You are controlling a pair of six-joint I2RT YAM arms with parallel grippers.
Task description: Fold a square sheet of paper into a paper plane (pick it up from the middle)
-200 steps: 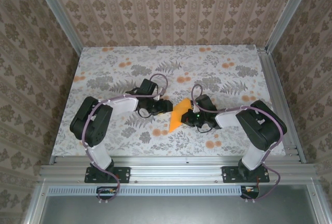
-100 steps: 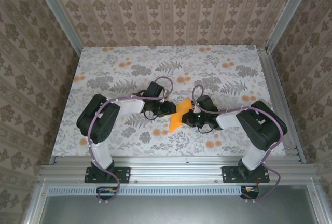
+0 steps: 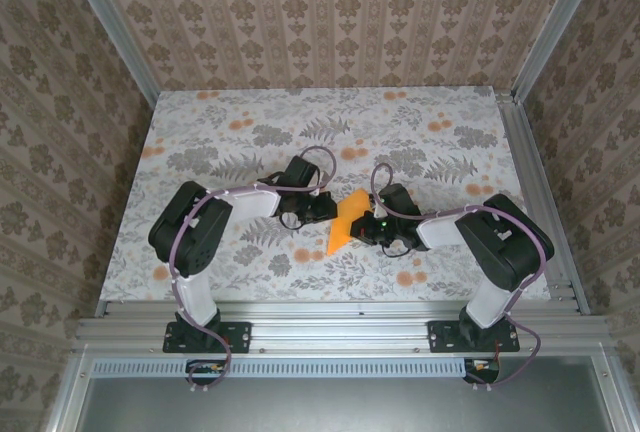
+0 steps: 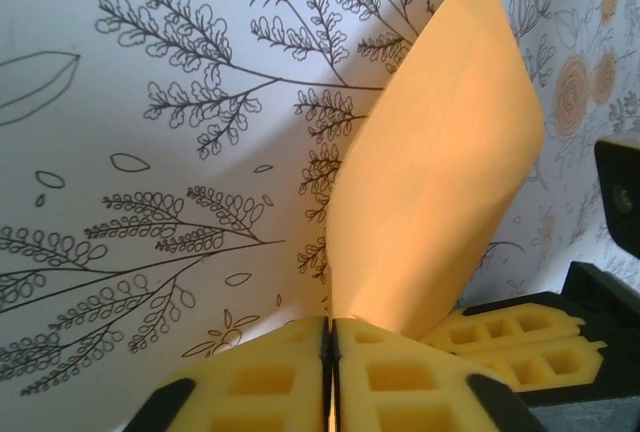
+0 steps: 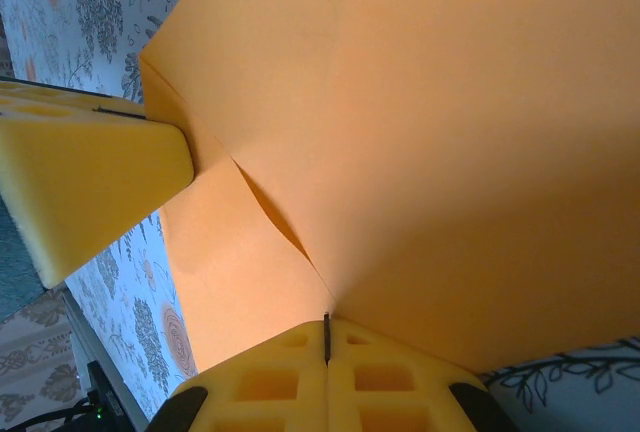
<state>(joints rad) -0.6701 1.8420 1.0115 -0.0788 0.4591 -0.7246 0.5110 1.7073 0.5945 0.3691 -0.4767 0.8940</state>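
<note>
The square sheet of paper (image 3: pixel 344 221) is bright orange, creased, and stands on edge just above the flowered table (image 3: pixel 200 152), between the two grippers. My left gripper (image 3: pixel 326 208) is at its left edge. In the left wrist view that gripper (image 4: pixel 330 324) has its yellow pads pressed together, and the sheet (image 4: pixel 440 182) rises out of the seam. My right gripper (image 3: pixel 367 225) holds the sheet's right side. In the right wrist view it (image 5: pixel 326 335) is shut on the folded sheet (image 5: pixel 430 122), with a crease running up from the seam. The left gripper's finger (image 5: pixel 90 182) touches the sheet at the left.
Aluminium rails (image 3: pixel 530 192) border the table on the right and at the front. Patterned walls enclose the back and sides. The right gripper's pads (image 4: pixel 510 337) sit close beside the left gripper's own, low over the tabletop.
My left gripper has moved right to the sheet's edge and closed on it. The right gripper and the sheet have stayed put.
</note>
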